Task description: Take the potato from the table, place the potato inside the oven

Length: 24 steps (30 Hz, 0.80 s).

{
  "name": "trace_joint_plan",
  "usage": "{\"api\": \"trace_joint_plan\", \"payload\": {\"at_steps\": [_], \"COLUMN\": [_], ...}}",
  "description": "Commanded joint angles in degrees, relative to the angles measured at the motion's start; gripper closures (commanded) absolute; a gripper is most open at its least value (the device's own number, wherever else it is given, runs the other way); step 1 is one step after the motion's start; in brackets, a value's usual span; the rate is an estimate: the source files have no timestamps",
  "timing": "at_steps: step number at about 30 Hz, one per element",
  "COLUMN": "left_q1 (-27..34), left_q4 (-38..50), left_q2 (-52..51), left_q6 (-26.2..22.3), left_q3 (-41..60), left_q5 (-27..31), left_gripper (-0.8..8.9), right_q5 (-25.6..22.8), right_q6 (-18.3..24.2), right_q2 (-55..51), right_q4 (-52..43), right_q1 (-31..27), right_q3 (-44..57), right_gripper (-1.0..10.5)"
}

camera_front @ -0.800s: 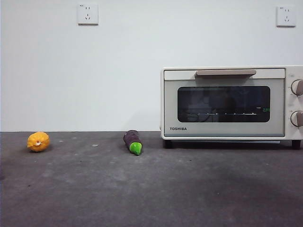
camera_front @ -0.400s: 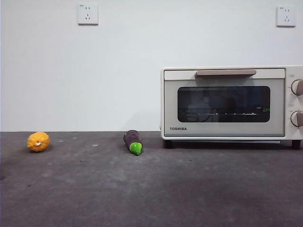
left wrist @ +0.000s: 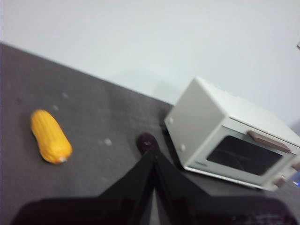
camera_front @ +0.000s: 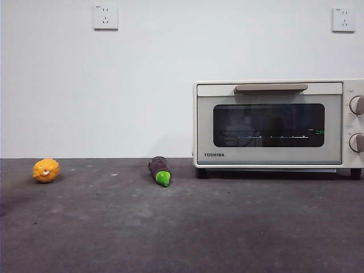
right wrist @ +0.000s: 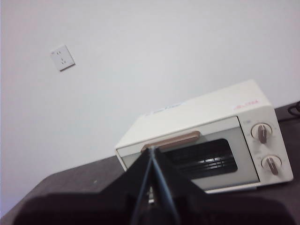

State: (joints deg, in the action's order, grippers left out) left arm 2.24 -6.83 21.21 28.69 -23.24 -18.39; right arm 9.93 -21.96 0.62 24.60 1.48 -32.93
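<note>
Beyond rt jaws, pressed together, oven (right wrist: 201,112) w/ door closed

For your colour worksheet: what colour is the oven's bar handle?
Tan, on the cream boxy oven's handle; clearest in the front view.

A yellow-orange lumpy fruit (camera_front: 46,170) lies far left on the desk; the left wrist view shows it as long and ridged, like a corn cob (left wrist: 50,136). To its right, well apart, a dark purple eggplant (camera_front: 160,169) lies with its green tip towards the near side. Two white wall sockets (camera_front: 106,17) (camera_front: 343,19) sit high on the white wall (camera_front: 142,85) behind.
</note>
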Motion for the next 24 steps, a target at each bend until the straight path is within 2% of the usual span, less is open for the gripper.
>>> {"api": "trace_joint_plan", "payload": {"at_steps": [1,4,8,14,18,24], "left_q1": [0.17,0.17,0.17,0.13,-0.26,-2.25], "left_q4": [0.24,0.50,0.87,0.87,0.81,0.04], "left_q2": [3.37,7.04,11.28,17.46,22.64,31.28], "left_q6": [2.43,2.60,3.02,5.86,5.84,5.84], "left_q3": [-1.64,-3.56,-5.79,-9.64,-13.66,-21.09], "left_q5": [-2.84,-6.54,-9.68,-14.45,-17.94,-22.71], "left_gripper": [8.19,8.18,8.18,8.18,8.18,8.18], "right_q5": [0.20,0.17,0.15,1.09,3.72,7.06], "right_q6": [-0.66,-2.97,-7.74,-8.94,-8.50,-6.84], "right_q2": [0.02,0.02,0.02,0.37,2.29,6.73], "right_q4": [2.32,3.39,5.79,10.54,12.00,13.09], "right_q1": [0.02,0.02,0.02,0.02,0.02,0.02], "right_q3": [-1.62,-3.26,-5.64,-8.04,-8.92,-9.49], "right_gripper": [9.4,9.3,7.6,7.7,8.9,8.9]}}
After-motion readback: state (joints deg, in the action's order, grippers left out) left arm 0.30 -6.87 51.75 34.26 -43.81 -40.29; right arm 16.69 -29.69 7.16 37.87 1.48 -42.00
